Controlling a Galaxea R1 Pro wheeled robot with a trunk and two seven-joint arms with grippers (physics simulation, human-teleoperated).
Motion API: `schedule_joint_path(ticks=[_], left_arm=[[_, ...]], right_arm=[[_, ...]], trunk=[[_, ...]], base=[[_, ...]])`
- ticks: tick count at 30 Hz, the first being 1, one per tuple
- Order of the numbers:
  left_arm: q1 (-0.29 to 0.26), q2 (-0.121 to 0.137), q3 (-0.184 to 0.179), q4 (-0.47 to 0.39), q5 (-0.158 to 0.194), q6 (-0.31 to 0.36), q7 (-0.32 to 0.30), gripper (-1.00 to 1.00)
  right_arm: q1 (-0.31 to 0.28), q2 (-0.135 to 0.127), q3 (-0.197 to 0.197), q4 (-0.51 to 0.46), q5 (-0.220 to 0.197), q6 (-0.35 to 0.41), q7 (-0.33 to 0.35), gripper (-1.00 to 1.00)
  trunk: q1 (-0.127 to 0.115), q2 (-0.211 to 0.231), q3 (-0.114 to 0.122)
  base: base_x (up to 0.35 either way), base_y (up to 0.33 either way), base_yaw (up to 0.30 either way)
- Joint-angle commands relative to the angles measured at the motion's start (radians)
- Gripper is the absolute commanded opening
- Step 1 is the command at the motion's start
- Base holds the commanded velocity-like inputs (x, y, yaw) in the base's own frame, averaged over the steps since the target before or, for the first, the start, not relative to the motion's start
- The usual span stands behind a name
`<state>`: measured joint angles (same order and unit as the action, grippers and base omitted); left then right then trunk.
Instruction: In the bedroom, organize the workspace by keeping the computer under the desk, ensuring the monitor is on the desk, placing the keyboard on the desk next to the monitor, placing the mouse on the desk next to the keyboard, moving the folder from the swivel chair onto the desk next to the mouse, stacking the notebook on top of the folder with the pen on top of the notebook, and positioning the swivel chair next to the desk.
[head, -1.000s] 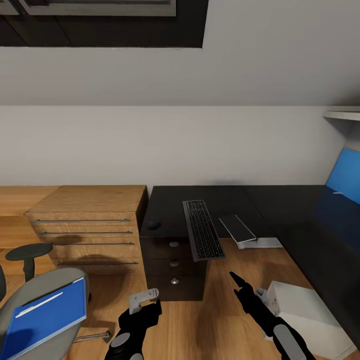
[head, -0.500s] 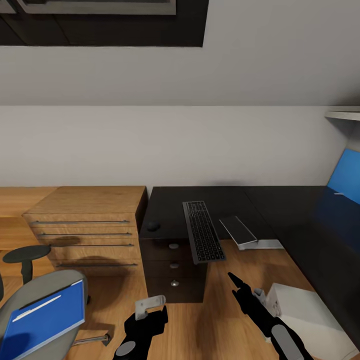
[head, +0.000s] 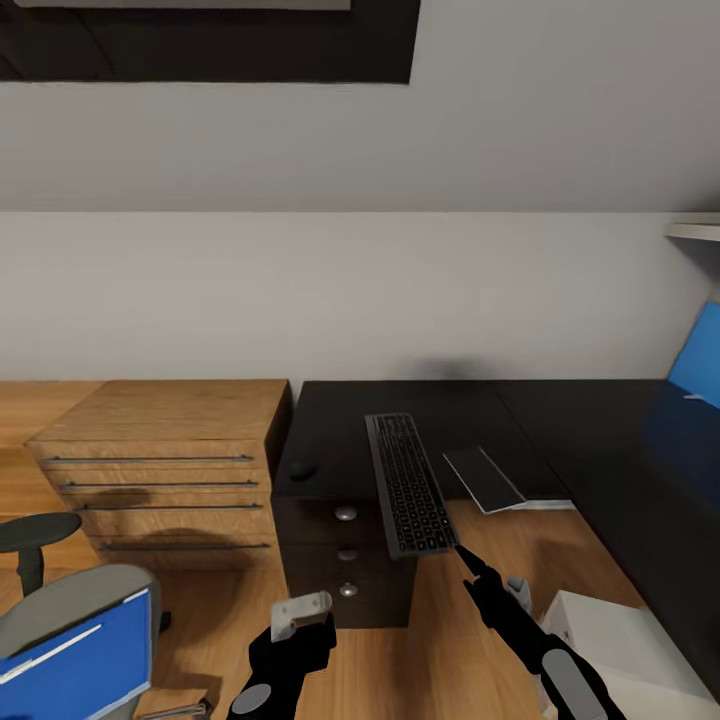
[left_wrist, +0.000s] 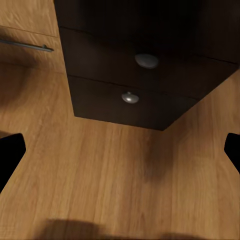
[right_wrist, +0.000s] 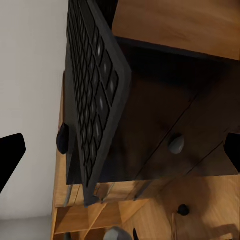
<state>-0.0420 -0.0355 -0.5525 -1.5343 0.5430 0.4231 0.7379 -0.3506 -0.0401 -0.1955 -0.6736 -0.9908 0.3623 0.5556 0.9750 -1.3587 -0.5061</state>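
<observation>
The black desk (head: 335, 430) carries the dark keyboard (head: 408, 482), whose near end juts past the front edge. A small dark mouse (head: 301, 468) lies near the desk's left edge. The thin grey notebook (head: 485, 478) overhangs the inner corner. The blue folder (head: 70, 665) rests on the grey swivel chair (head: 55, 600) at lower left. The white computer (head: 620, 645) stands on the floor at lower right. My right gripper (head: 470, 565) is open just below the keyboard's (right_wrist: 92, 90) near end. In front of the desk drawers (left_wrist: 145, 75) my left gripper (head: 298, 620) hangs open and empty.
A light wood dresser (head: 160, 470) with bar handles stands against the desk's left side. The monitor's blue screen rises at far right. Silver knobs (head: 346, 513) mark the drawer fronts. Wood floor (head: 450, 650) lies between my arms.
The whole view has shifted: desk and keyboard look nearer, chair and folder have slid toward the lower left. My right gripper tip now sits closer to the keyboard's near end.
</observation>
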Motion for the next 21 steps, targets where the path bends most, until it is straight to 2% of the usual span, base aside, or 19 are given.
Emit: schedule_joint_path(ticks=[1, 21], left_arm=[[-0.001, 0.000, -0.001, -0.001, 0.006, 0.003, 0.008, 1.00], [-0.001, 0.009, -0.002, -0.001, 0.007, 0.005, 0.004, 1.00]], right_arm=[[-0.001, 0.000, -0.002, 0.000, -0.008, 0.009, 0.001, 1.00], [-0.001, 0.000, -0.002, 0.000, -0.008, 0.009, 0.001, 1.00]], trunk=[[0.000, -0.001, -0.001], [0.000, -0.001, -0.001]], base=[[0.143, 0.000, 0.000], [0.022, 0.018, 0.000]])
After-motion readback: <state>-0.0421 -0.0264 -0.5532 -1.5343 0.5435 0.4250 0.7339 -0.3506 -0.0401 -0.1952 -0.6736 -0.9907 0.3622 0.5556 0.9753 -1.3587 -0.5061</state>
